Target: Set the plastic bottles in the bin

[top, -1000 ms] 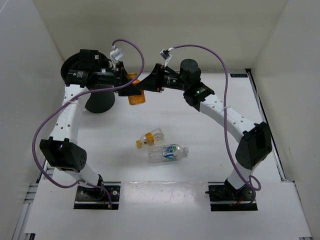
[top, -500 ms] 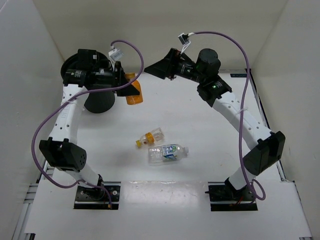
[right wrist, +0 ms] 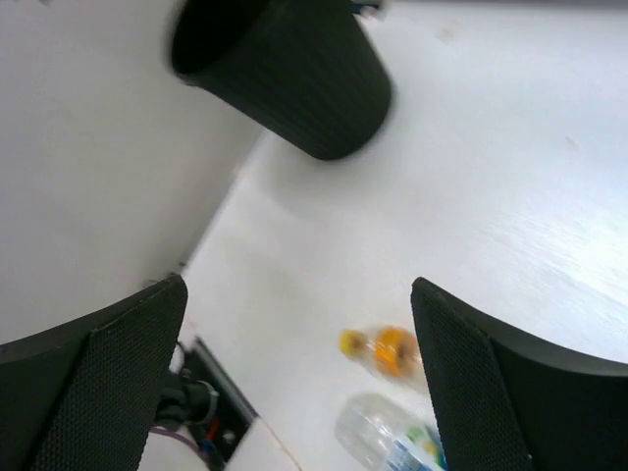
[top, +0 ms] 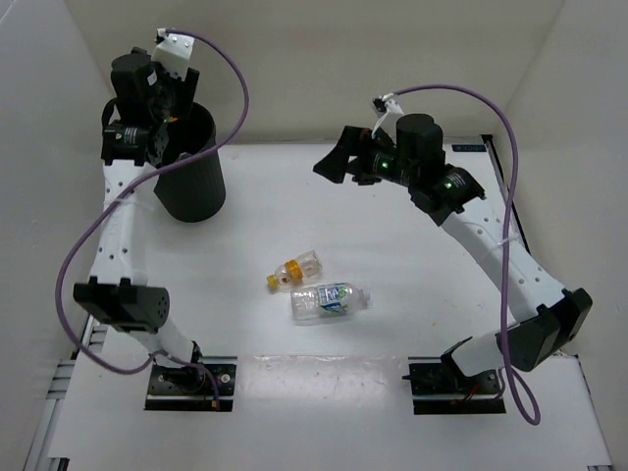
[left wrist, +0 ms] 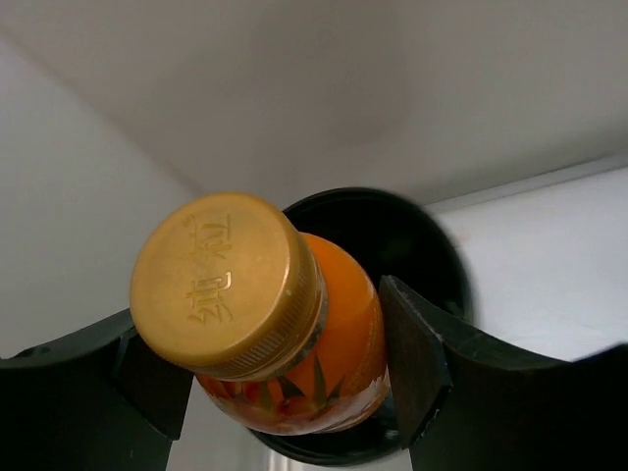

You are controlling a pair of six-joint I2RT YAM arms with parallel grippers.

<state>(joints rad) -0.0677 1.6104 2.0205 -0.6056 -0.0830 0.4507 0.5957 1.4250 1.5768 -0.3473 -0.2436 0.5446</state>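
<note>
left gripper (left wrist: 285,381) clamped on orange-filled bottle (left wrist: 339,339), cap toward wrist cam, over bin (top: 192,186) mouth at far left; right gripper (right wrist: 294,378) jaws wide, empty, far centre; yellow-capped bottle (top: 294,268) and blue-green-labelled bottle (top: 332,299) lying mid-table, just beside each other

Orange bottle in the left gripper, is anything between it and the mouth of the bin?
Nothing visible does. The left gripper holds the orange bottle with its cap toward the wrist camera. The bin shows its open mouth directly behind the bottle, with no object in between.
</note>
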